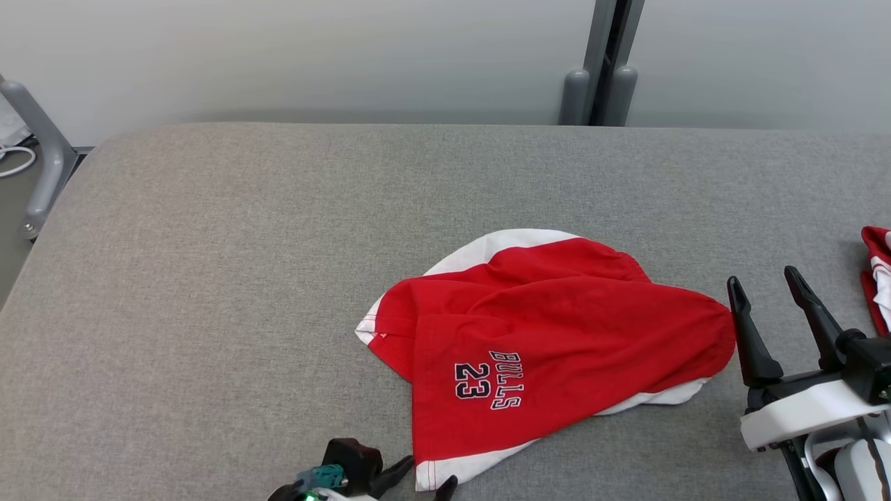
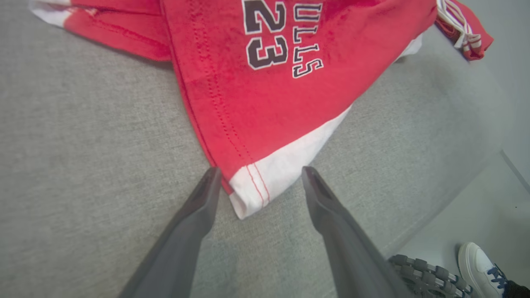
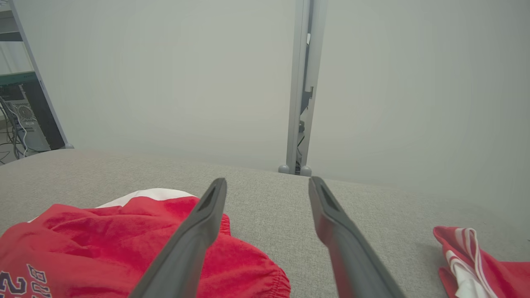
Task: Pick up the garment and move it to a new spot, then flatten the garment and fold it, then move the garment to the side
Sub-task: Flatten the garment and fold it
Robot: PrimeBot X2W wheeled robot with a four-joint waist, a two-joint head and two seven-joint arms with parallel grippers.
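On the grey table (image 1: 209, 292): red Bulls shorts (image 1: 543, 334), ungripped.
The left gripper (image 2: 261, 171), jaws wide and empty, straddles their white hem corner; the right gripper (image 1: 763, 277), equally wide and empty, hovers beside their right end; another red garment (image 1: 878, 275) lies farther right.

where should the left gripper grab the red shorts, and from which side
Probably the white-hemmed corner of the red shorts nearest the robot, coming in low from the near edge of the table. It juts out as a free point lying flat, between the fingers of the open left gripper.
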